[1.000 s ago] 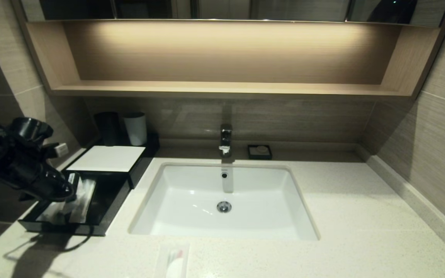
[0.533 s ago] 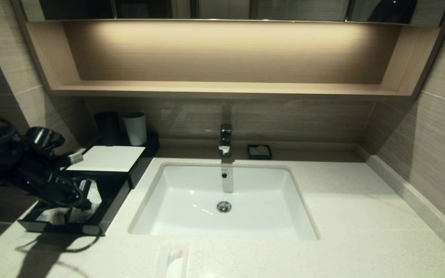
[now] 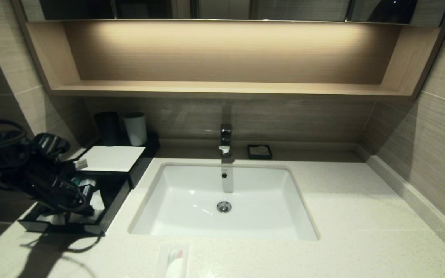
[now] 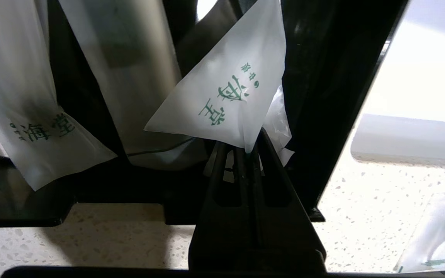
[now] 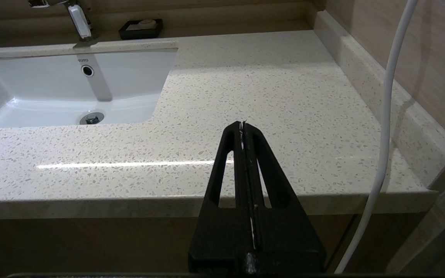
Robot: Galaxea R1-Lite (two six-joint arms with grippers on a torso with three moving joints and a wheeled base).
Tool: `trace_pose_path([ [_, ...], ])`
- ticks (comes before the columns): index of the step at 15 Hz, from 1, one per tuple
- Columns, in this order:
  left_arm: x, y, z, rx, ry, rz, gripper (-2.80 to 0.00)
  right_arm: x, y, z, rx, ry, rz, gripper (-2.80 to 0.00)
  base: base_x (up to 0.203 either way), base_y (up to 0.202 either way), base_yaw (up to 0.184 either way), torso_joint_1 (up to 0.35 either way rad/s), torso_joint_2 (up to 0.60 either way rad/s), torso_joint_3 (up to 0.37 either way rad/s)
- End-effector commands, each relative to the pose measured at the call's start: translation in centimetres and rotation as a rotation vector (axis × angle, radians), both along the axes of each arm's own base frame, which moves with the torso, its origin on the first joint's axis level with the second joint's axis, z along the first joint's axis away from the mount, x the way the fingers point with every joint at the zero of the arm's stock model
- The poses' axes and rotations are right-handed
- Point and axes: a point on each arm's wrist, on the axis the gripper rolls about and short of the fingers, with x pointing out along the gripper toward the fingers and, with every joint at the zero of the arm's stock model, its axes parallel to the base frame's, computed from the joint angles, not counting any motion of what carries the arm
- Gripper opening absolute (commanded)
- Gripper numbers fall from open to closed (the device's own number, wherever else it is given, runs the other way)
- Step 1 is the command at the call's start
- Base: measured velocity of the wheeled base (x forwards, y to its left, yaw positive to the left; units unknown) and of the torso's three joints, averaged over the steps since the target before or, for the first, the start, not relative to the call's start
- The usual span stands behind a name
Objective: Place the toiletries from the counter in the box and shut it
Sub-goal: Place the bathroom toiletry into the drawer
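Observation:
The black box (image 3: 108, 158) with a white top panel stands at the left of the counter (image 3: 361, 216), its drawer (image 3: 108, 210) pulled open. My left gripper (image 3: 85, 202) hangs over the drawer and is shut on the corner of a white green-marked sachet (image 4: 222, 92); its closed tips show in the left wrist view (image 4: 245, 144). Other wrapped packets (image 4: 33, 127) lie in the drawer. One clear packet (image 3: 173, 262) lies on the counter in front of the sink (image 3: 222, 200). My right gripper (image 5: 242, 125) is shut and empty, parked by the counter's front right edge.
A black cup (image 3: 107, 127) and a white cup (image 3: 135, 128) stand behind the box. The tap (image 3: 225, 139) and a small black soap dish (image 3: 259, 151) are at the back wall. A wooden shelf (image 3: 222, 88) hangs above. A white cable (image 5: 384, 127) runs beside my right gripper.
My left arm has moved right and inward over the open drawer, carrying the sachet with it. The right arm has not moved.

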Motion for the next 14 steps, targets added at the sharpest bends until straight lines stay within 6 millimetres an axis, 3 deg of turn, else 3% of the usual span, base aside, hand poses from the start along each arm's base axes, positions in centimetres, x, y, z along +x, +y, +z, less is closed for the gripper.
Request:
trace_pose_path([
  [1, 0.18, 0.46, -1.04, 0.003, 0.035, 0.011, -2.80, 0.01, 0.00, 0.01, 0.000, 0.001, 0.000, -2.80, 0.000, 0.000, 0.000, 0.000, 0.00, 0.000],
  [9, -0.30, 0.79, -0.43, 0.030, 0.009, -0.007, -2.80, 0.01, 0.00, 0.01, 0.000, 0.001, 0.000, -2.80, 0.000, 0.000, 0.000, 0.000, 0.00, 0.000],
  [10, -0.36, 0.77, -0.44, 0.027, 0.015, -0.008, 0.00, 0.01, 0.00, 0.01, 0.000, 0.001, 0.000, -2.80, 0.000, 0.000, 0.000, 0.000, 0.00, 0.000],
  [14, -0.35, 0.72, -0.30, 0.026, 0.008, -0.010, 0.00, 0.01, 0.00, 0.01, 0.000, 0.001, 0.000, -2.80, 0.000, 0.000, 0.000, 0.000, 0.00, 0.000],
])
